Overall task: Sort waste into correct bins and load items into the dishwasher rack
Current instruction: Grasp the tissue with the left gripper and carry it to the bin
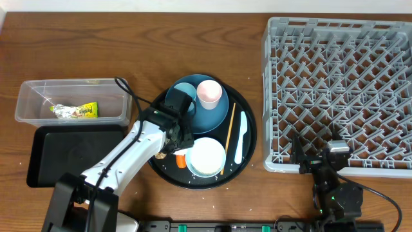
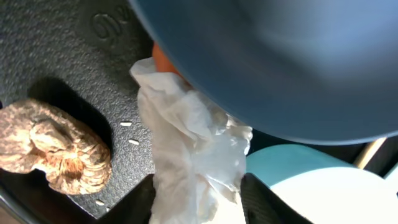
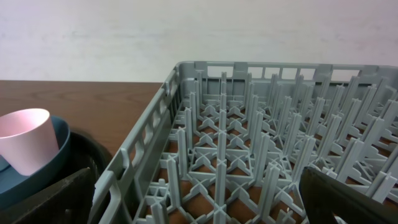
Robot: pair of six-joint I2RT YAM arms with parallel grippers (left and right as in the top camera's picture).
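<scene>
Tissue [image 2: 186, 124] between the left gripper's closing fingers, brown food lump [image 2: 53, 149] at its nine o'clock, may snag under the dark-blue plate [image 2: 280, 62] and tear when lifted.

Green-yellow snack wrapper [image 1: 82, 111] in clear tub [image 1: 24, 103]: print too small to read. Round black tray [image 2: 74, 43]: embossed mark, illegible.

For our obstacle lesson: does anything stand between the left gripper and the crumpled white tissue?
Nothing visible does: the crumpled white tissue is bunched between the fingers of the left gripper, beside the large dark-blue plate.
</scene>
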